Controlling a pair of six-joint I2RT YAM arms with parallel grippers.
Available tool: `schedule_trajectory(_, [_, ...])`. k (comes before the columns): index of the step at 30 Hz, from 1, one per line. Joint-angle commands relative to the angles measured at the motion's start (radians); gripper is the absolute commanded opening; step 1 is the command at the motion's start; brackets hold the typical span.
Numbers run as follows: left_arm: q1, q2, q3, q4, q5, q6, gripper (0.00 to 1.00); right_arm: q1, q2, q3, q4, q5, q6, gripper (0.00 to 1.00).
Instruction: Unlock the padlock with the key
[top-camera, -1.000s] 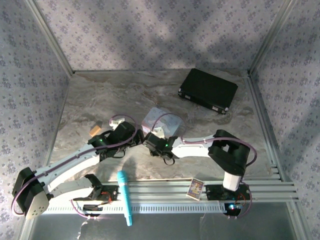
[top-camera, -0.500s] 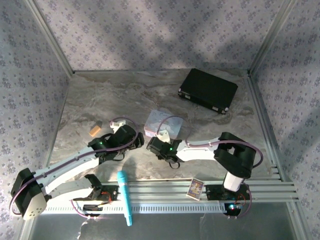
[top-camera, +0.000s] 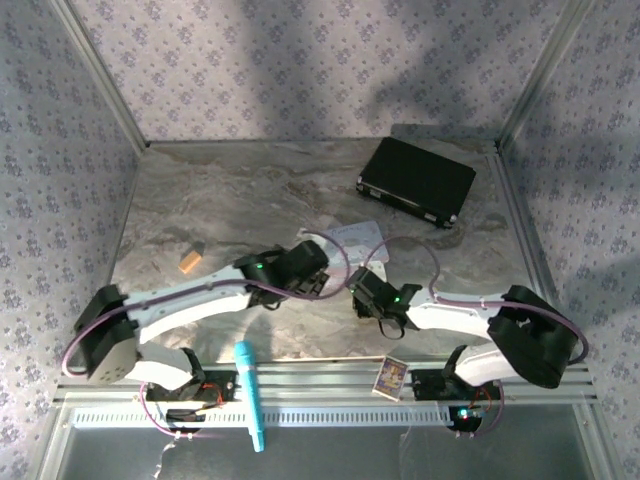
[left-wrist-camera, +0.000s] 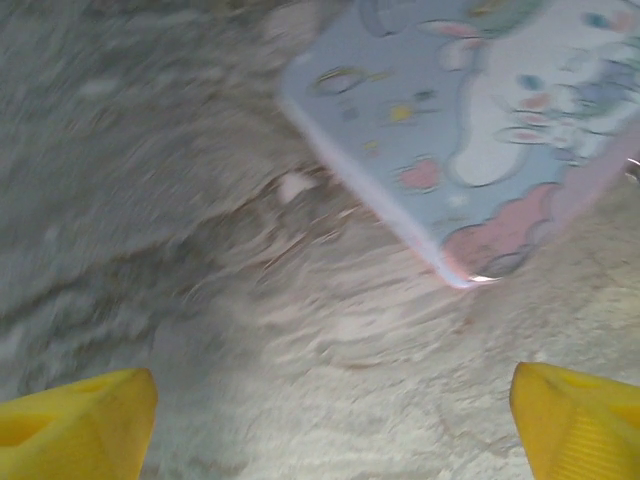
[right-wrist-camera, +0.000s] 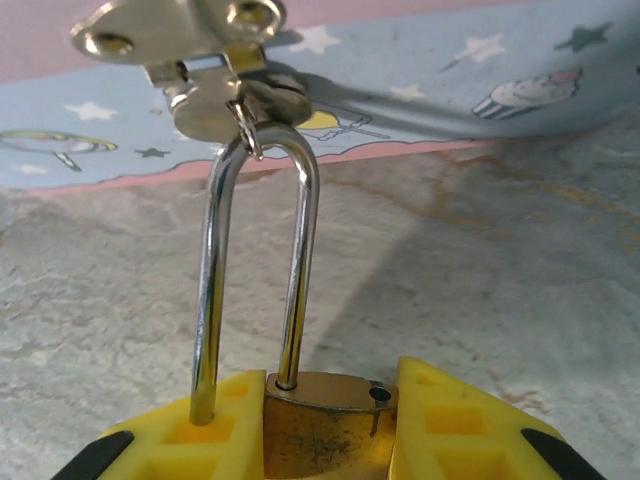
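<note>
Top external shows right gripper (right-wrist-camera: 325, 405) moved rightward, pinching padlock (right-wrist-camera: 320, 442); left gripper (left-wrist-camera: 330, 425) likewise, spread.

The padlock (right-wrist-camera: 322, 435) is brass-gold, the fingers (right-wrist-camera: 455, 430) yellow, the tin (right-wrist-camera: 430, 85) pastel blue and pink.

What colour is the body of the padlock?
Brass-gold; the padlock shows best in the right wrist view.

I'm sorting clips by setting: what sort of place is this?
Probably a robot test booth, not a home: patterned wall panels box in a marble-look table with aluminium rails at the near edge and a black case.
</note>
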Motion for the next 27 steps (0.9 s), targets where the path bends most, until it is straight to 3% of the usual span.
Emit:
schedule_trajectory(1, [-0.038,0.108,0.095,0.004,-0.013,0.227,0.88,-0.048,-0.041,-0.055,0.024,-0.056,-0.022,0.23])
schedule_trajectory(9, [-0.017,0.330,0.305,-0.010,0.054,0.340,0.76,-0.137,-0.111,-0.156,0.132,-0.139,0.009,0.22])
schedule_trajectory(13, [-0.015,0.415,0.314,0.020,0.073,0.361,0.71,-0.186,-0.093,-0.213,0.276,-0.241,0.046,0.21])
schedule_trajectory(20, [-0.019,0.491,0.277,0.050,0.046,0.339,0.70,-0.193,-0.059,-0.201,0.289,-0.183,0.079,0.20])
schedule_trajectory(24, [-0.024,0.494,0.234,0.074,0.057,0.320,0.60,-0.203,-0.054,-0.203,0.308,-0.151,0.127,0.19])
schedule_trajectory(27, [-0.028,0.475,0.182,0.107,0.105,0.327,0.52,-0.232,-0.025,-0.251,0.490,-0.195,0.226,0.18])
